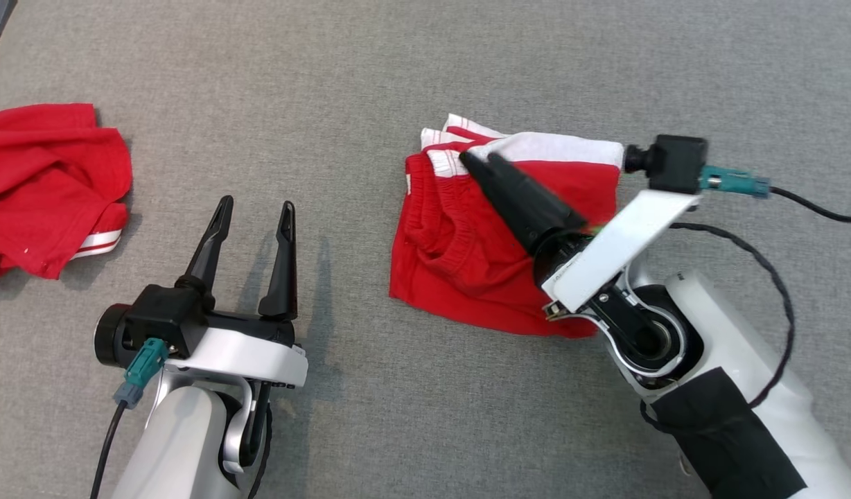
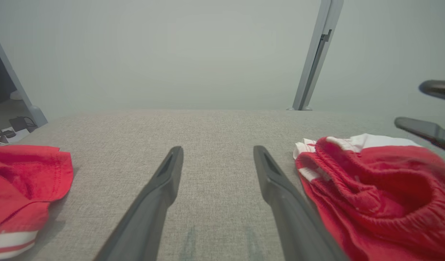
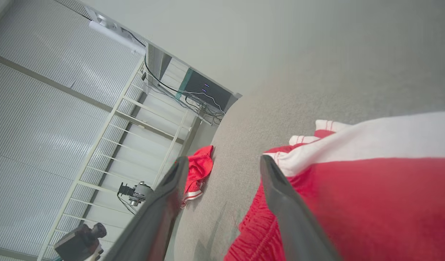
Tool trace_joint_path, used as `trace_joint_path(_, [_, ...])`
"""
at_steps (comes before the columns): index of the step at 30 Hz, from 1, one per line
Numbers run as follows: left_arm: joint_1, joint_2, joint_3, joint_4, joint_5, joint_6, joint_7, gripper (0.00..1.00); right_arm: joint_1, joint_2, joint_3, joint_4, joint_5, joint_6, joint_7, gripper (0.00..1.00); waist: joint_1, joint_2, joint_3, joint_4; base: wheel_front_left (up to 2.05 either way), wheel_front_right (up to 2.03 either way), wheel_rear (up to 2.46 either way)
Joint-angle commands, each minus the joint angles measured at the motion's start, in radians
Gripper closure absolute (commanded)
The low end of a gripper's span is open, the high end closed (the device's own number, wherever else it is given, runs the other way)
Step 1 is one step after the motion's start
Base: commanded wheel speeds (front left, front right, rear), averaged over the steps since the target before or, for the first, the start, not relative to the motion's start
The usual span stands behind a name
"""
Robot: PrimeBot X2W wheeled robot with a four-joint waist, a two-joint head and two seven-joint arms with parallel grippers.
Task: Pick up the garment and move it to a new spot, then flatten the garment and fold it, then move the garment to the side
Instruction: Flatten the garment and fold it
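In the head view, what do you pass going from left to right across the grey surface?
Crumpled red garment → left gripper → folded red shorts → right wrist camera.

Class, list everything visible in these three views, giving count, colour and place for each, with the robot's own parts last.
Folded garment: one, red with white bands, on the table right of centre.
Second garment: one, red with white stripes, crumpled at the table's left edge.
Table: one, grey fabric top, beneath both garments.
Post: one, pale grey, upright beyond the table's far edge.
Rack: one, white, hung with dark cables, beyond the table.
Left gripper: one, dark fingers, open, above bare table between the garments.
Right gripper: one, dark fingers, open, tips above the folded garment's white band.
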State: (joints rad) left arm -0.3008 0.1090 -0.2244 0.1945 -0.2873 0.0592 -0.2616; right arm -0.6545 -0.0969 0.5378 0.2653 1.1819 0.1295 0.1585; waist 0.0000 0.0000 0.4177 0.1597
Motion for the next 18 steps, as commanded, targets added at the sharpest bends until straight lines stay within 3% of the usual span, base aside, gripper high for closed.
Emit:
trace_joint_path(1, [-0.019,0.001,0.006,0.0,0.007,-0.003,-0.003,0.0,-0.013,-0.013,0.003,-0.014,-0.002,0.002,-0.023,0.0,0.0,0.0,-0.002,-0.005,0.0,0.0,0.0])
trace_joint_path(10, [0.008,0.018,0.038,-0.004,0.024,-0.002,-0.003,0.0,0.052,-0.131,-0.012,-0.046,-0.152,0.002,-0.338,0.0,0.0,0.0,-0.027,-0.059,0.0,0.0,0.0])
trace_joint_path(18, [0.029,0.042,0.064,-0.018,0.03,0.008,-0.003,0.0,0.181,-0.198,-0.13,-0.035,-0.211,0.002,-0.416,0.0,0.0,0.0,-0.049,-0.108,0.0,0.0,0.0])
